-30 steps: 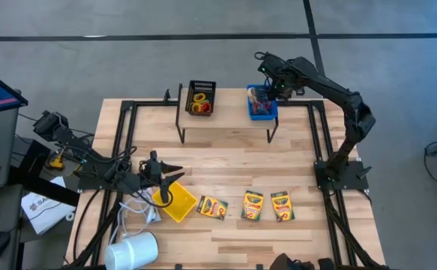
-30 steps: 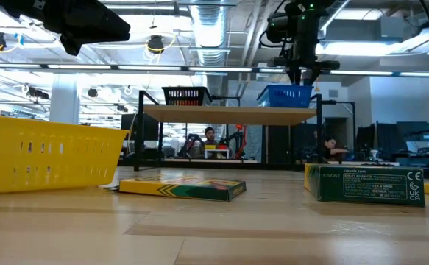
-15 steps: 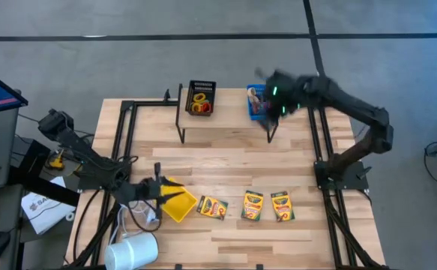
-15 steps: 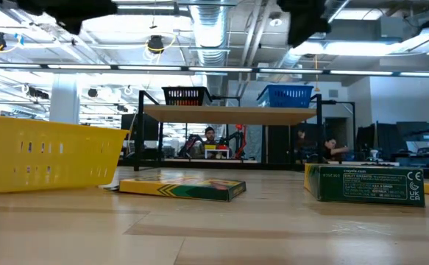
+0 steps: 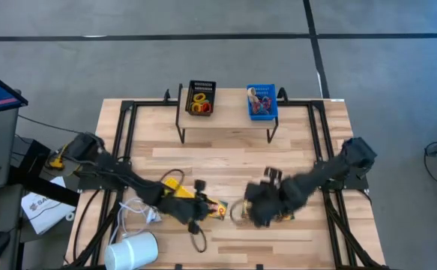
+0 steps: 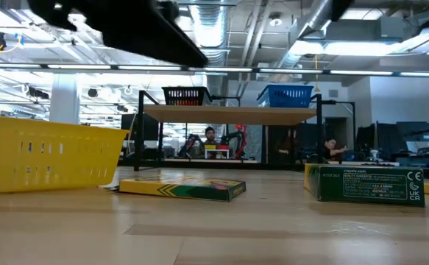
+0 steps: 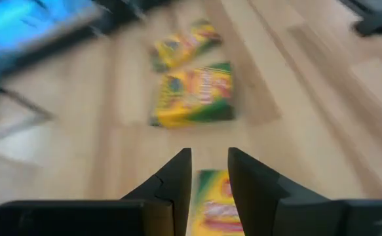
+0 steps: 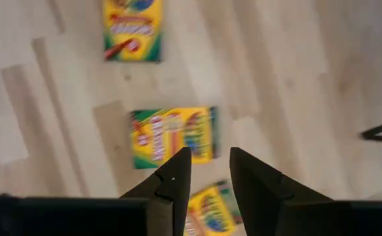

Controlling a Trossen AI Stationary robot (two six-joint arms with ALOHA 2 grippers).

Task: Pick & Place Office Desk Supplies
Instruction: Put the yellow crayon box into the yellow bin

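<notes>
Three yellow-and-green crayon boxes lie flat in a row near the table's near edge. My left gripper [image 5: 203, 212] is open above the left box [image 5: 217, 209]. That box shows below and between its fingers [image 7: 215, 208], untouched. My right gripper [image 5: 249, 210] is also open and hovers over the middle box, with the right box [image 5: 283, 207] beside it. In the right wrist view a box [image 8: 207, 211] lies under the fingers and another [image 8: 174, 136] ahead of them. The yellow bin [image 5: 175, 189] is partly hidden under my left arm.
A raised shelf at the far edge carries the black bin [image 5: 201, 97] with yellow and red rings and the blue bin [image 5: 261, 103] with coloured bits. A white cylinder [image 5: 132, 251] and white cable [image 5: 139, 211] lie at the near left corner. Bare wood lies between the shelf and the boxes.
My right arm has swung fast from above the blue bin at the far edge down to the near side, over the crayon boxes. My left arm has moved right, from beside the yellow bin across it to the left crayon box. The boxes and bins have stayed put.
</notes>
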